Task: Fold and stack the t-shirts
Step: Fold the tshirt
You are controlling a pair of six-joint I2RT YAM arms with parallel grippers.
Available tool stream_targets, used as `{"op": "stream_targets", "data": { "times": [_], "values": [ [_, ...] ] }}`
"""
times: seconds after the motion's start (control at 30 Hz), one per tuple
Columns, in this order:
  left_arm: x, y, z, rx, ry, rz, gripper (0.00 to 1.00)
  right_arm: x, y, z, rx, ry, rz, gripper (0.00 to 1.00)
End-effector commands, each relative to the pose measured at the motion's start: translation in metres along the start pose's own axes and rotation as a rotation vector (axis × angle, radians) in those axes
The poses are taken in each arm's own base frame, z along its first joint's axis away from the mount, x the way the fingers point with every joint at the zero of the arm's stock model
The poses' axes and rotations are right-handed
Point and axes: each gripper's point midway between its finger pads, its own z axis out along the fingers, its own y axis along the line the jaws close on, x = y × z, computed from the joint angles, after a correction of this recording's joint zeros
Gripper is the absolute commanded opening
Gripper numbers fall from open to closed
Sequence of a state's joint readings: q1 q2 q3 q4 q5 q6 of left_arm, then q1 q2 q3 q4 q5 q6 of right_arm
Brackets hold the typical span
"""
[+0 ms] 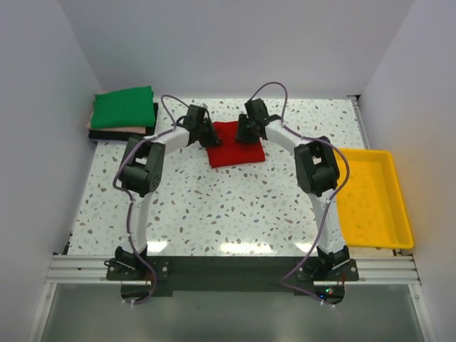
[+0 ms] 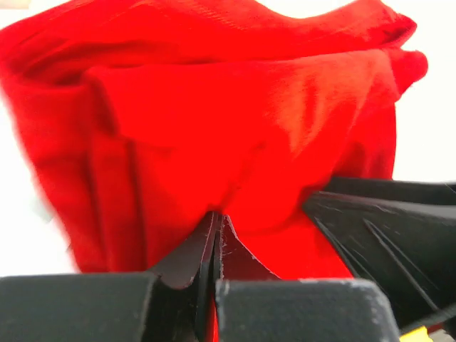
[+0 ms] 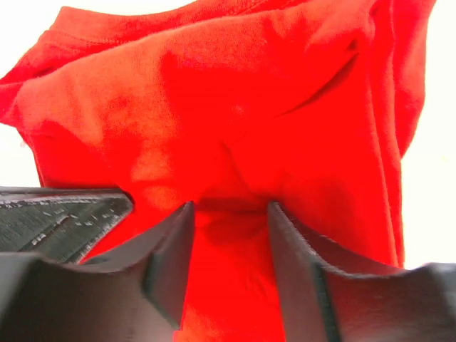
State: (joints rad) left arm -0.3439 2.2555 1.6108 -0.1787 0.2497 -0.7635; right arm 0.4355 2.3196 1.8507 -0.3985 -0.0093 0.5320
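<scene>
Both wrist views are basically all red cloth with the edges cropped, so the folds are hard to read. On the table (image 1: 214,214), the red t-shirt (image 1: 239,151) lies near the middle of the far edge, with both arms arched in over it. The left gripper (image 2: 216,224) pinches a fold tight, while the right gripper (image 3: 229,214) has its jaws apart with cloth between them.

The speckled table (image 1: 214,214) is bearing a folded red t-shirt (image 1: 239,152) at its far middle, a stack of folded t-shirts (image 1: 122,108) topped by a green one is sitting in the far left corner, and a yellow tray (image 1: 388,239) is lying along the right edge
</scene>
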Motion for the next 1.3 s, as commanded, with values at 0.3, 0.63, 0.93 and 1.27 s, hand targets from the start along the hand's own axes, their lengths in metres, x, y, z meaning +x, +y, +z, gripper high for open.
{"op": "stream_targets", "data": {
  "times": [0.3,0.63,0.93,1.27],
  "values": [
    [0.023,0.057,-0.027,-0.212,-0.010,-0.047,0.00,0.057,-0.066,-0.022,0.128,0.084,0.102,0.55],
    [0.093,0.066,-0.067,-0.151,0.054,-0.075,0.00,0.125,-0.062,-0.067,0.050,0.129,0.161,0.52],
    [0.154,0.067,-0.135,-0.082,0.065,-0.057,0.00,0.205,-0.050,-0.144,-0.049,0.153,0.137,0.52],
    [0.088,0.012,-0.167,-0.015,-0.051,0.164,0.10,0.130,-0.061,-0.194,0.070,-0.032,-0.011,0.59]
  ]
}}
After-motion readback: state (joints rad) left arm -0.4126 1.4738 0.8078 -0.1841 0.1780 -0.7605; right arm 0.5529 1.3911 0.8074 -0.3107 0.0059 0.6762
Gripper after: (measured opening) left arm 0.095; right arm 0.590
